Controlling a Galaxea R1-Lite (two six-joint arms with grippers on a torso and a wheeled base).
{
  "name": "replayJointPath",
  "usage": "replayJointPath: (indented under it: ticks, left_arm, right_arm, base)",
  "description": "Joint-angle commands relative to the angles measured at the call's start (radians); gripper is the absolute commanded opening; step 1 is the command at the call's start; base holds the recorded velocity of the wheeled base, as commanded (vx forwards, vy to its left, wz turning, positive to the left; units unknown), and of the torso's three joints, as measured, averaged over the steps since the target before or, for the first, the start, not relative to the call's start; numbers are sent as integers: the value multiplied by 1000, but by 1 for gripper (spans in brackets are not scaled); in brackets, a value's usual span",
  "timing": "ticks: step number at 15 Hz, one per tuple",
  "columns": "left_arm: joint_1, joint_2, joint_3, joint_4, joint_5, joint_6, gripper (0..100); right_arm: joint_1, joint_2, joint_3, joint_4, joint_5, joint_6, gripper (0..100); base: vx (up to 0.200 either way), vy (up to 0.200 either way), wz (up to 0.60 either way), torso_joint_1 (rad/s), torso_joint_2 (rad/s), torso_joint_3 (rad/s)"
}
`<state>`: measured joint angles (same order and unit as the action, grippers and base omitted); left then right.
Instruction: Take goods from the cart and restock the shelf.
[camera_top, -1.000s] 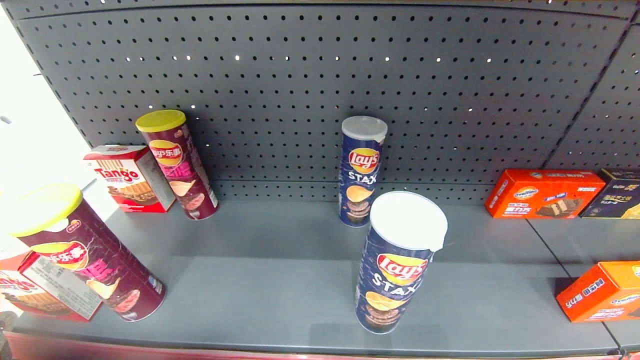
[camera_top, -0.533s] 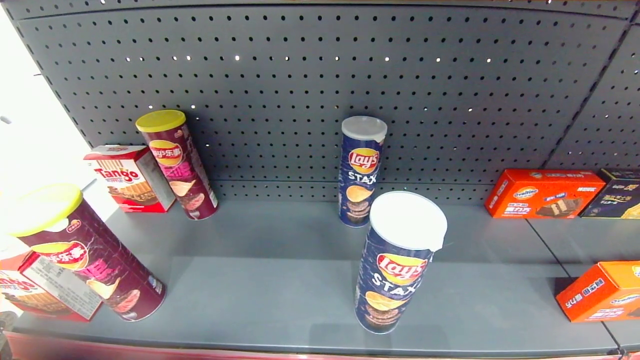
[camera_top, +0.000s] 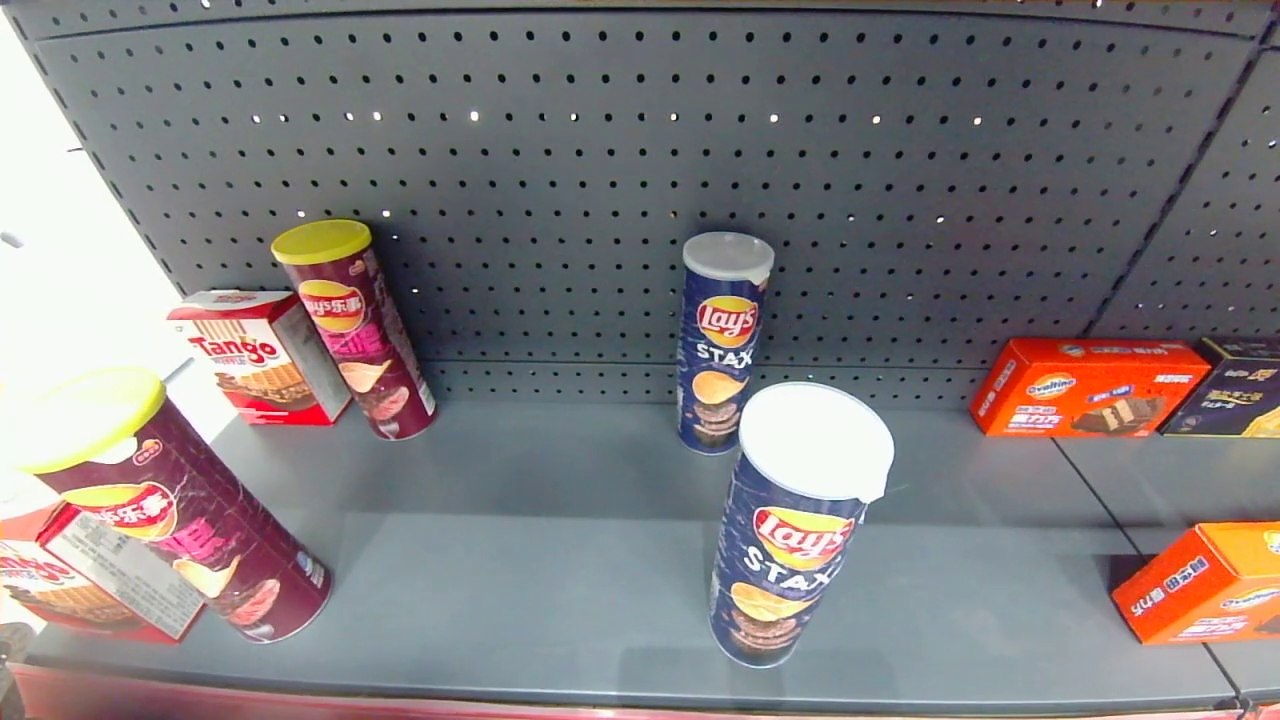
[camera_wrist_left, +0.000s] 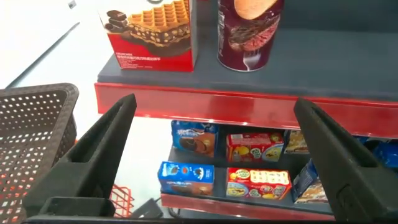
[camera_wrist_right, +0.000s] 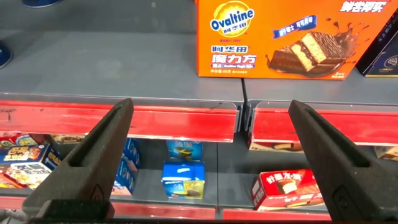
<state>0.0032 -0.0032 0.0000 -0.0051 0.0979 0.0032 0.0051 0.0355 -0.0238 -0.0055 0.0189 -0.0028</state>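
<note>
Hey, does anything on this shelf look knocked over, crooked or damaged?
Nothing stands out. The two dark blue crisp cans and two maroon yellow-lidded cans stand upright on the grey metal shelf; nothing looks spilled or dented.

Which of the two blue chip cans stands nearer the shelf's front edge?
The white-lidded blue can, right of centre; the grey-lidded blue can stands farther back by the pegboard.

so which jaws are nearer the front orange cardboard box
right: its jaws sit just before the front orange cardboard box; left jaws sit before the red cardboard box
</note>
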Motion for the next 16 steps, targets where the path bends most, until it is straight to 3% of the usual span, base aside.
replayJointPath:
  ticks: [1, 2, 4, 6, 7, 8, 13, 16]
  left_arm:
    - [0, 3, 0, -1, -9, 6, 100]
    - [0, 3, 0, -1, -12, 8, 100]
    - [0, 3, 0, -1, -29, 8, 100]
    - [-2, 3, 0, 1, -29, 6, 100]
    - [0, 3, 0, 1, -29, 1, 100]
    - [0, 3, 0, -1, -29, -5, 100]
    - [0, 3, 0, -1, -29, -20, 100]
    - [-2, 3, 0, -1, -29, -20, 100]
  right_arm:
    - [13, 377, -318, -21, 4, 27, 100]
    - [16, 520, -412, -39, 13, 61, 100]
    - [99, 669, -498, -60, 116, -3, 100]
    - [208, 794, -521, -111, 147, -28, 100]
    - [328, 902, -528, -192, 138, -37, 100]
    - [377, 974, -528, -246, 122, -37, 100]
    - [536, 1153, -528, -297, 108, -39, 100]
    - [570, 1224, -528, -344, 105, -40, 100]
  base:
    - [0, 0, 0, 0, 0, 0]
    - [0, 0, 0, 0, 0, 0]
    - [0, 0, 0, 0, 0, 0]
    - [0, 0, 0, 0, 0, 0]
    - [0, 0, 0, 0, 0, 0]
    - [0, 0, 0, 0, 0, 0]
    - [0, 0, 0, 0, 0, 0]
    - [0, 0, 0, 0, 0, 0]
